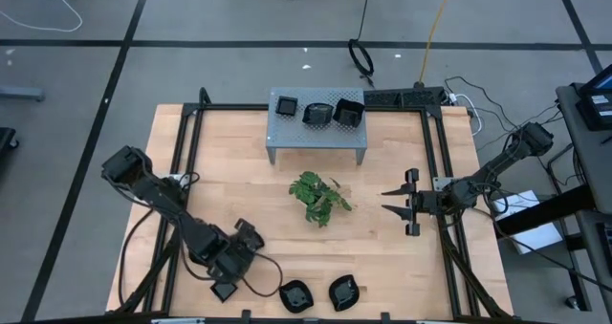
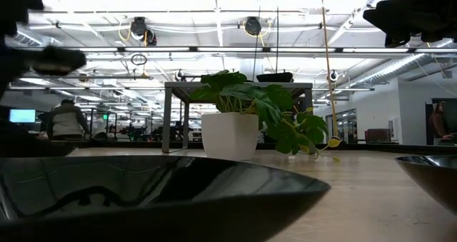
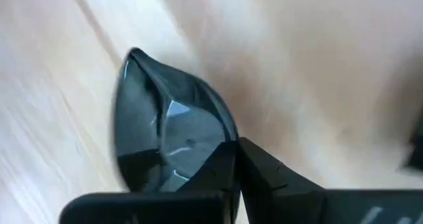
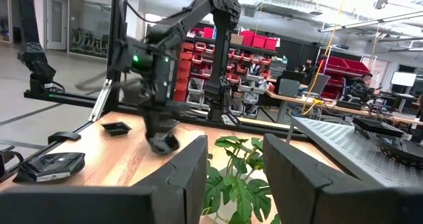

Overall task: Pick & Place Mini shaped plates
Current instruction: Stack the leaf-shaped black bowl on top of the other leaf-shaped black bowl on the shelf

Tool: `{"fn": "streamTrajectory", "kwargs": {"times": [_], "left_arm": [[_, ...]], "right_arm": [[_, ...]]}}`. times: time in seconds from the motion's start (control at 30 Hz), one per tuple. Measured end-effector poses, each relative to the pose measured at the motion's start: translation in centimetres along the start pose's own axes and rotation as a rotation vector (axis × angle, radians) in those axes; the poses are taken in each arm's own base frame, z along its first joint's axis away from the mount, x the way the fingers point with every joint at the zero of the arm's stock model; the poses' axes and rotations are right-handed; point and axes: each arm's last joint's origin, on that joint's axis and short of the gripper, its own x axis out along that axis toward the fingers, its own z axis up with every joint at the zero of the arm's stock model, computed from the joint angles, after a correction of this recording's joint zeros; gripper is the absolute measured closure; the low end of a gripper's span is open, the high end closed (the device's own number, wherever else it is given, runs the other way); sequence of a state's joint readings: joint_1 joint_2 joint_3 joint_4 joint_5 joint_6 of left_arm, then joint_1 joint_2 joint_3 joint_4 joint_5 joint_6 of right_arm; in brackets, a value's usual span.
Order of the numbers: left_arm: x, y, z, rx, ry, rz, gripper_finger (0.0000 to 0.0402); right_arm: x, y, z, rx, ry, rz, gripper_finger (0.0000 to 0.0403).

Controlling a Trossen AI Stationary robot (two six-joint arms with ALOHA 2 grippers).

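Left wrist view: glossy black plate (image 3: 168, 145) nearest lens, rim nipped by left gripper (image 3: 218, 184), wood tabletop (image 3: 297, 65) beneath.

High view: left gripper (image 1: 232, 267) at near table edge, well apart from green sprig (image 1: 318, 197); held plate (image 1: 224, 291) at fingertips, three loose plates (image 1: 295, 294) just beside. Three plates (image 1: 316, 113) on grey perforated stand (image 1: 316, 133) beyond sprig. Right gripper (image 1: 406, 203) waits beside sprig, fingers apart.

Low view: only plate rims fill foreground; grasp hidden here.

Right wrist view: own fingers (image 4: 192, 178) apart.

Risk: shallow rim grip on glossy surface; plate may slip or tilt.
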State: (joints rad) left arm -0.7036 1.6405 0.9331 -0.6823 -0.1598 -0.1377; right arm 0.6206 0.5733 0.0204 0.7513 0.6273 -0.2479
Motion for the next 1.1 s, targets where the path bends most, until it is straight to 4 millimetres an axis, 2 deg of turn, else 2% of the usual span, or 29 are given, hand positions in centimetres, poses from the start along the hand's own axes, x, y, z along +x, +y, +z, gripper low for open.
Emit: {"fn": "streamTrajectory", "kwargs": {"times": [0.17,0.33,0.5,0.63,0.77,0.93,1.1], "left_arm": [[-2.6,0.9,2.6,0.007,-0.083,0.026,0.0395],[-5.9,3.1,5.4,-0.008,-0.185,0.205,0.039],[-9.5,6.9,7.8,-0.099,-0.289,0.439,0.0393],[-11.5,11.6,8.8,-0.241,-0.362,0.638,0.0388],[-12.1,17.5,8.5,-0.416,-0.431,0.726,0.0397],[-12.5,24.6,6.2,-0.539,-0.463,0.791,0.0388],[-12.6,29.8,3.6,-0.657,-0.547,0.766,0.0395]], "right_arm": [[0.0,0.0,0.0,0.0,0.0,0.0,0.0268],[0.0,0.0,0.0,0.0,0.0,0.0,0.0268],[0.0,0.0,0.0,0.0,0.0,0.0,0.0268],[0.0,0.0,0.0,0.0,0.0,0.0,0.0268],[0.0,0.0,0.0,0.0,0.0,0.0,0.0268],[0.0,0.0,0.0,0.0,0.0,0.0,0.0268],[0.0,0.0,0.0,0.0,0.0,0.0,0.0268]]}}
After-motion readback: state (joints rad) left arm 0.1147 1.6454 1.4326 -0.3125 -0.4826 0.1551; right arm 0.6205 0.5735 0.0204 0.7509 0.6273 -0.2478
